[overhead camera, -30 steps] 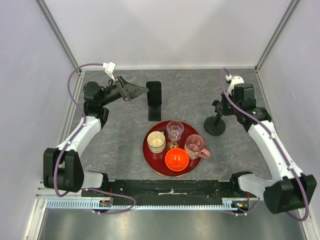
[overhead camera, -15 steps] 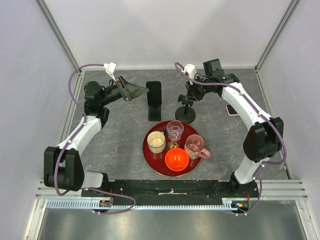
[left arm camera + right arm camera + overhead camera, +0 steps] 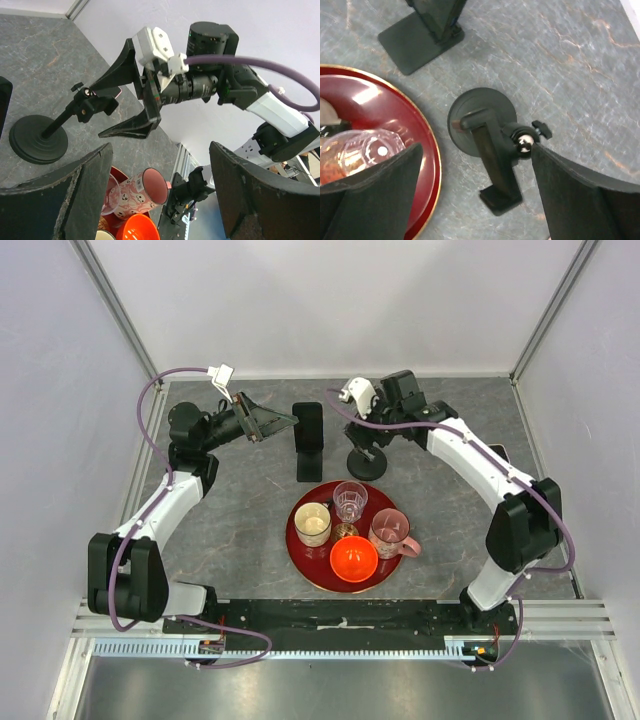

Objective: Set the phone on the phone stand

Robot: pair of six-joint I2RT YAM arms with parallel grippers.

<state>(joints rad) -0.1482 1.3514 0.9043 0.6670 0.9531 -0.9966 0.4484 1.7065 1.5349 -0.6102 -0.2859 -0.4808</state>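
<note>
Tray (image 3: pixel 302 558): one, red, nearest us; we count four vessels on it.
Phone stand (image 3: pixel 366 462): one of two, at the tray's 1 o'clock, upright and empty.
Phone (image 3: pixel 498 451): one, lying flat at the stand's 3 o'clock, partly hidden. We judge it light, stiff and slick, best taken by the long edges.
Right gripper (image 3: pixel 96 111): spread wide, flanking the stand's head, holding nothing.
Left gripper (image 3: pixel 283 421): agape and empty, at the tray's 11 o'clock.

Overhead view from behind; right wrist looks down, left across; all share the phone stand (image 3: pixel 366 468)
</note>
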